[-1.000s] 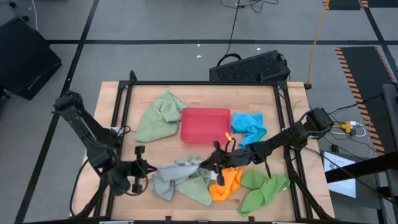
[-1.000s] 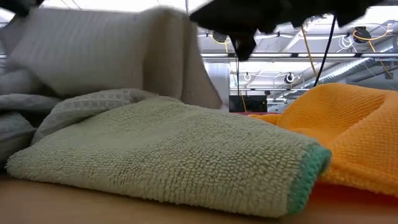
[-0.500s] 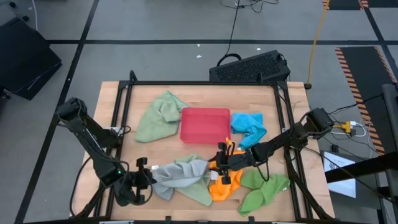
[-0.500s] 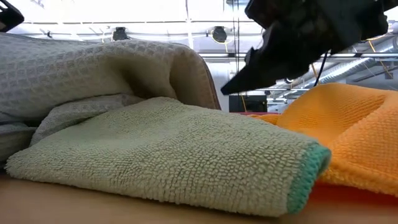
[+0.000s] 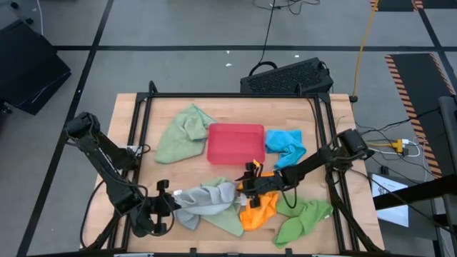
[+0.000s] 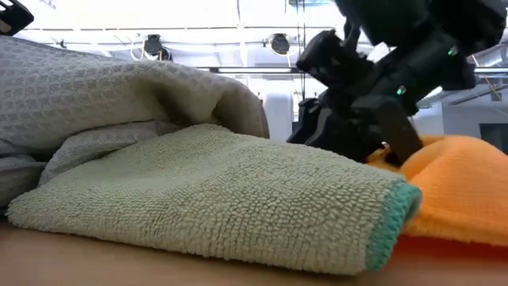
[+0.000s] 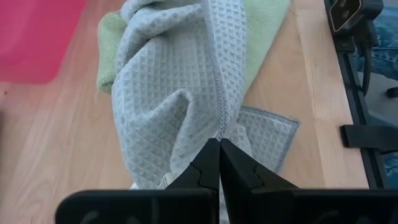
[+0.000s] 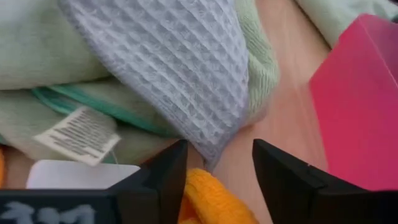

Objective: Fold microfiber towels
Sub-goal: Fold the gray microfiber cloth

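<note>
A grey-blue waffle towel (image 5: 207, 196) lies bunched on a sage green towel (image 6: 222, 199) near the table's front. My left gripper (image 5: 166, 198) is shut on its left end. My right gripper (image 5: 246, 185) stands open at its right end, whose corner (image 8: 205, 152) lies just ahead of the gap between the fingers. An orange towel (image 5: 258, 210) lies under this gripper. A bright green towel (image 5: 303, 218), a bright blue one (image 5: 285, 146) and a second sage green one (image 5: 182, 133) lie spread about, touched by no gripper. My left gripper pinches the grey-blue towel at its stitched hem (image 7: 217, 127) between its two fingers, coming from the table's left. One layer or several, I cannot tell. The towel runs away from the fingers slack, lying on the table and on the sage green towel. My right gripper stands low over the orange towel's top (image 6: 444, 171); whether it touches it I cannot tell.
A red tray (image 5: 234, 143) sits in the table's middle, just beyond my right gripper. Black frame rails (image 5: 325, 135) run along the table's sides. A black box with a handle lies past the far edge.
The grey-blue towel, a second ago held up stretched between both grippers, has come down. Its right end has fallen onto the sage green towel as my right gripper let go. That gripper has since gone down toward the orange towel. My left gripper has kept its hold.
</note>
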